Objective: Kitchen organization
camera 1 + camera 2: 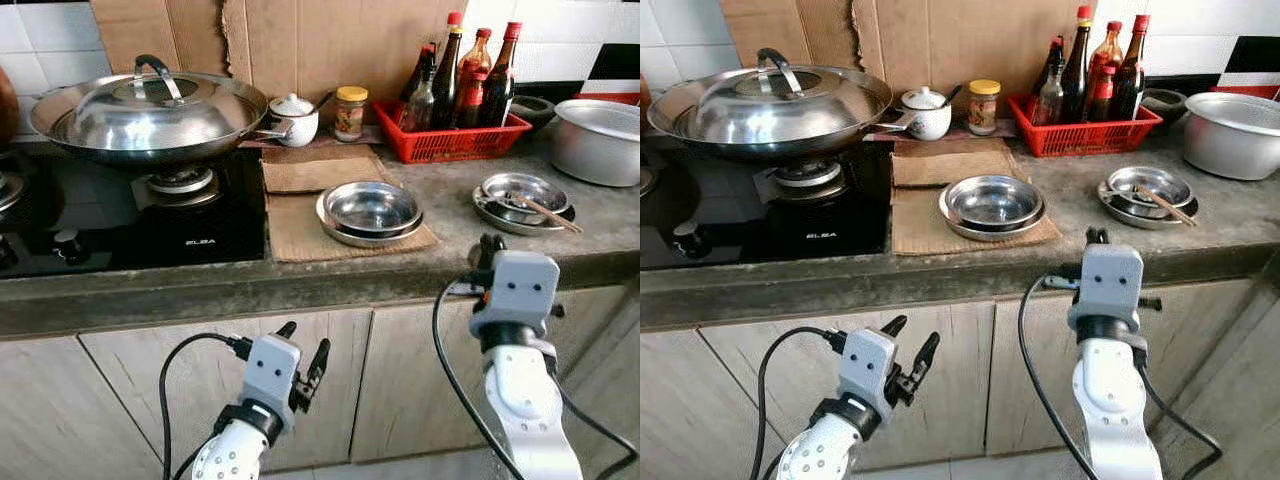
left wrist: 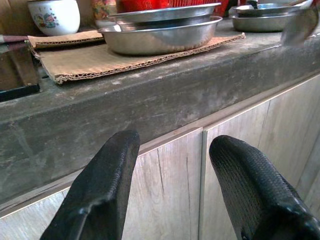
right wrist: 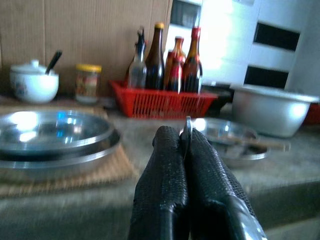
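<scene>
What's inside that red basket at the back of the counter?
The red basket holds several upright sauce bottles, dark-filled, mostly red-capped. Its slatted wall hides their bases and anything lying beneath.

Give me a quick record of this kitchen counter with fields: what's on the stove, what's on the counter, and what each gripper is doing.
stove: lidded wok on the burner
cardboard mat: stacked steel plates
counter right: steel dish with chopsticks, large steel pot
back row: white jar, yellow-lid jar, red basket of bottles
left gripper: jaws open, below the counter edge, facing the cabinet
right gripper: jaws shut on a thin metal piece, at the counter edge, facing the steel dish
</scene>
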{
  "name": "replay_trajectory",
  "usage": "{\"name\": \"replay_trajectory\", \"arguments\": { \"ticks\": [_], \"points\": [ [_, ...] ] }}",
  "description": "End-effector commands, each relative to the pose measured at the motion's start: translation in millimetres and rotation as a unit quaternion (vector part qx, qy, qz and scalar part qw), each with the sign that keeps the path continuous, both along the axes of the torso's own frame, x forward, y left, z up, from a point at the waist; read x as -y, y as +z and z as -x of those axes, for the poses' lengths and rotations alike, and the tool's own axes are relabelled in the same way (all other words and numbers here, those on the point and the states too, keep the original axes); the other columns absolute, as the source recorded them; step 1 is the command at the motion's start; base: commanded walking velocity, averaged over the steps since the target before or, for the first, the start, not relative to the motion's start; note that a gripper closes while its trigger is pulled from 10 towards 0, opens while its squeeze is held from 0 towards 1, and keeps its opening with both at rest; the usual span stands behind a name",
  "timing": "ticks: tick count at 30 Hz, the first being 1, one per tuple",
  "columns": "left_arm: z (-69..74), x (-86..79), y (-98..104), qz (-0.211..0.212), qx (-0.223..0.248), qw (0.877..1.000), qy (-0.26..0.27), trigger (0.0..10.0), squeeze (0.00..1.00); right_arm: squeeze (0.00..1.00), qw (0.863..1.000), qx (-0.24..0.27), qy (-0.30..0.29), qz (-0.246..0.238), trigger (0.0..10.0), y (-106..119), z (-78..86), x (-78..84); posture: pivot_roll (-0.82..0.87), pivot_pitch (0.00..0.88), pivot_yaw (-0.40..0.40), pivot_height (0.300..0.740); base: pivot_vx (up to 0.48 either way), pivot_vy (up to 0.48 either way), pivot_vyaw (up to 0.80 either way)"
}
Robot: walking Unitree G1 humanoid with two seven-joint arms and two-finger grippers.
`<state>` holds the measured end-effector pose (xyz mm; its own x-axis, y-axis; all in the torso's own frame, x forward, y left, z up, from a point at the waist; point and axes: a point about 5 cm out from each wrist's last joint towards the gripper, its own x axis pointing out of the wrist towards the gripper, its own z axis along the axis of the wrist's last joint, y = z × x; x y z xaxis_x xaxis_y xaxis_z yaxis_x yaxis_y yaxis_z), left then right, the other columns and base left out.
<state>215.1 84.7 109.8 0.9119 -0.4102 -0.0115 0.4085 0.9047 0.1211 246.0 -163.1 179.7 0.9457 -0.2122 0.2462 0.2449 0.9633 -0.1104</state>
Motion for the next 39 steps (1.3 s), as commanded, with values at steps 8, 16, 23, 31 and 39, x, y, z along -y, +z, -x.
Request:
{"name": "replay_trajectory", "arguments": {
  "ticks": [8,16,23,31,39],
  "points": [
    [-0.3,-0.2,0.1,0.001,0.003,1.0,-0.002,10.0,0.0,0.0,1.0,-0.004,-0.003,0.0,10.0,3.0,0.5,-2.4,0.04,0.0,-0.025,0.74,0.0,0.0,0.0],
    [0.7,0.1,-1.2,-0.002,0.001,1.0,-0.005,10.0,0.0,0.0,0.999,-0.047,0.006,-0.01,10.0,-12.8,3.0,-3.7,0.04,0.0,-0.025,0.74,-0.123,0.0,0.0],
    [1.9,0.3,-2.0,-0.004,0.0,1.0,-0.008,10.0,0.0,0.0,0.998,-0.055,0.015,-0.014,10.0,-16.3,4.3,-6.8,0.04,0.0,-0.017,0.74,-0.253,0.0,0.0],
    [2.6,1.4,-1.3,-0.006,0.0,1.0,-0.01,10.0,0.0,0.0,0.997,-0.065,0.024,-0.022,10.0,-19.4,4.6,-11.9,0.05,0.0,-0.02,0.74,-0.262,0.0,0.0],
    [3.0,1.9,-0.7,-0.006,0.0,1.0,-0.01,10.0,0.0,0.0,0.997,-0.069,0.03,-0.025,10.0,-20.7,4.4,-14.8,0.05,0.0,-0.023,0.74,-0.267,0.0,0.0]
  ]
}}
